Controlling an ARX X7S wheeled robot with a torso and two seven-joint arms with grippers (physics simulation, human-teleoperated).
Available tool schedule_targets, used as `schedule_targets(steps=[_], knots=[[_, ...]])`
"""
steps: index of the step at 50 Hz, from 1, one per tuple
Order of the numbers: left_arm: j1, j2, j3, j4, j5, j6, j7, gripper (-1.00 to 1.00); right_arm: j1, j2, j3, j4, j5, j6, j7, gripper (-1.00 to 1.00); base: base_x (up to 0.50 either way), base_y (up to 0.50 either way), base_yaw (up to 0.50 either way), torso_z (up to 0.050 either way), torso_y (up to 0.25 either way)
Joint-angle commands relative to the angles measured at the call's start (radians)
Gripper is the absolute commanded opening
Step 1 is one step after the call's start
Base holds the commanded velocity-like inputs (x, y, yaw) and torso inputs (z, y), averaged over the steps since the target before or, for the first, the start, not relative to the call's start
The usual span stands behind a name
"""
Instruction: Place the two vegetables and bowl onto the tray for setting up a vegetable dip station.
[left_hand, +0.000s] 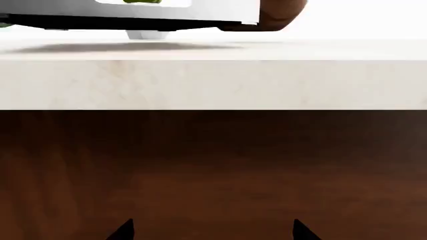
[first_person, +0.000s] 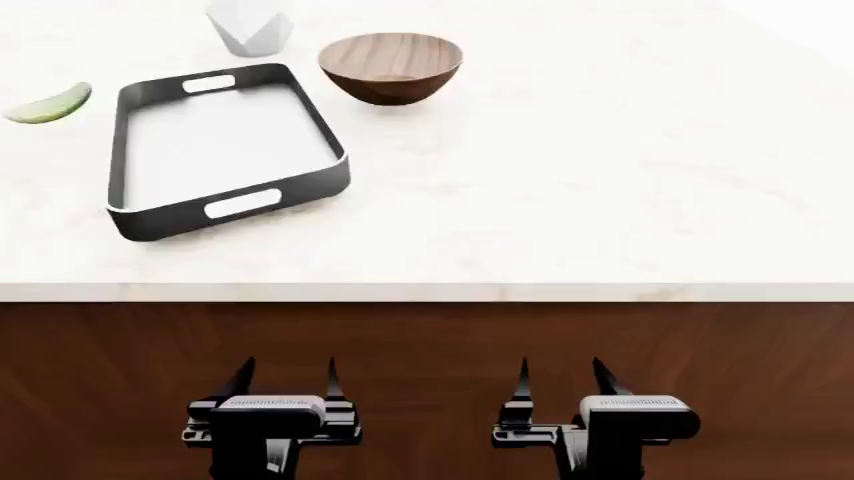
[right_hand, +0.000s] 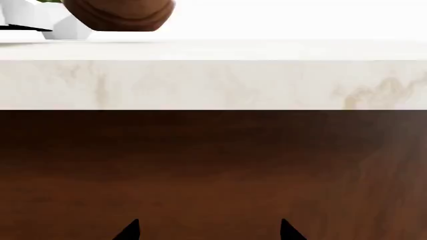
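Head view, left to right: cucumber (first_person: 50, 103) on the table (first_person: 601, 180), outside the tray (first_person: 132, 215); tray floor bare; wooden bowl (first_person: 390, 66) beside its far corner; carrot not in view. Left gripper (first_person: 286, 385) and right gripper (first_person: 561, 385) fingers apart, holding nothing, below the table edge. Nothing placed yet; all three items remain.
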Motion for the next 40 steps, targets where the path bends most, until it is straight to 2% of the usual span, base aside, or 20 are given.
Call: schedule_targets(steps=[1, 4, 7, 9, 13, 14, 16, 19, 20, 23, 25, 26, 27, 30, 32, 34, 35, 37, 38, 40], knots=[[-0.011, -0.015, 0.028, 0.013, 0.006, -0.005, -0.028, 1.00, 0.021, 0.010, -0.021, -0.017, 0.019, 0.043, 0.034, 1.00, 0.00, 0.00, 0.00, 0.000, 0.000], [0.010, -0.034, 0.048, 0.049, 0.001, -0.010, -0.035, 1.00, 0.035, 0.022, -0.041, -0.070, 0.024, 0.126, 0.067, 1.00, 0.00, 0.00, 0.00, 0.000, 0.000], [0.038, -0.046, 0.047, 0.089, -0.016, -0.017, -0.040, 1.00, 0.003, 0.032, -0.049, -0.107, 0.046, 0.128, 0.074, 1.00, 0.00, 0.00, 0.00, 0.000, 0.000], [0.097, -0.066, 0.065, 0.146, 0.003, -0.028, -0.037, 1.00, -0.072, 0.058, -0.075, -0.158, 0.016, 0.122, 0.073, 1.00, 0.00, 0.00, 0.00, 0.000, 0.000], [0.185, -0.098, 0.075, 0.239, 0.018, -0.082, -0.034, 1.00, -0.204, 0.095, -0.078, -0.332, 0.020, 0.234, 0.070, 1.00, 0.00, 0.00, 0.00, 0.000, 0.000], [0.212, -0.109, 0.064, 0.289, 0.000, -0.109, -0.026, 1.00, -0.247, 0.109, -0.066, -0.426, 0.049, 0.316, 0.056, 1.00, 0.00, 0.00, 0.00, 0.000, 0.000], [0.231, -0.128, 0.051, 0.354, -0.017, -0.160, -0.017, 1.00, -0.287, 0.134, -0.067, -0.515, 0.043, 0.361, 0.054, 1.00, 0.00, 0.00, 0.00, 0.000, 0.000], [0.254, -0.188, 0.037, 0.492, -0.019, -0.270, 0.015, 1.00, -0.277, 0.176, -0.053, -0.695, 0.052, 0.552, 0.039, 1.00, 0.00, 0.00, 0.00, 0.000, 0.000], [0.257, -0.205, 0.038, 0.513, -0.036, -0.278, 0.040, 1.00, -0.273, 0.184, -0.055, -0.701, 0.052, 0.556, 0.034, 1.00, 0.00, 0.00, 0.00, 0.000, 0.000], [0.249, -0.261, -0.014, 0.658, -0.093, -0.369, 0.079, 1.00, -0.194, 0.268, -0.046, -0.889, 0.115, 0.796, -0.048, 1.00, 0.00, 0.00, 0.00, 0.019, 0.008], [0.223, -0.309, -0.056, 0.758, -0.150, -0.455, 0.114, 1.00, -0.071, 0.333, -0.015, -1.019, 0.198, 1.023, -0.119, 1.00, 0.00, 0.00, 0.00, 0.047, 0.039], [0.213, -0.320, -0.071, 0.791, -0.179, -0.493, 0.127, 1.00, -0.032, 0.345, 0.007, -1.045, 0.242, 1.074, -0.139, 1.00, 0.00, 0.00, 0.00, 0.050, 0.055], [0.193, -0.347, -0.092, 0.845, -0.206, -0.545, 0.139, 1.00, 0.041, 0.432, 0.043, -1.047, 0.392, 1.114, -0.069, 1.00, 0.00, 0.00, 0.00, 0.050, 0.055], [0.131, -0.411, -0.153, 0.958, -0.291, -0.684, 0.170, 1.00, 0.224, 0.708, 0.028, -1.047, 0.842, 1.111, 0.243, 1.00, 0.00, 0.00, 0.00, 0.050, 0.057], [0.043, -0.488, -0.277, 1.046, -0.524, -0.860, 0.174, 1.00, 0.402, 0.787, 0.094, -1.026, 1.142, 1.172, 0.298, 1.00, 0.00, 0.00, 0.00, 0.050, 0.058], [-0.015, -0.626, -0.319, 1.046, -0.742, -0.880, 0.032, 1.00, 0.532, 0.841, 0.102, -0.993, 1.435, 1.178, 0.343, 1.00, 0.00, 0.00, 0.00, 0.050, 0.081], [-0.068, -0.711, -0.340, 1.046, -0.831, -0.889, -0.025, 1.00, 0.631, 0.870, 0.098, -0.955, 1.497, 1.177, 0.333, 1.00, 0.00, 0.00, 0.00, 0.050, 0.080], [-0.152, -0.785, -0.375, 1.038, -0.952, -0.933, -0.080, 1.00, 0.754, 0.900, 0.071, -0.902, 1.586, 1.184, 0.332, 1.00, 0.00, 0.00, 0.00, 0.050, 0.082], [-0.181, -0.812, -0.369, 1.034, -0.957, -0.943, -0.088, 1.00, 0.806, 0.910, 0.052, -0.881, 1.612, 1.193, 0.335, 1.00, 0.00, 0.00, 0.00, 0.050, 0.080], [-0.298, -0.874, -0.391, 0.978, -1.128, -0.993, -0.111, 1.00, 0.932, 0.920, 0.002, -0.808, 1.677, 1.218, 0.292, 1.00, 0.00, 0.00, 0.00, 0.050, 0.081]])
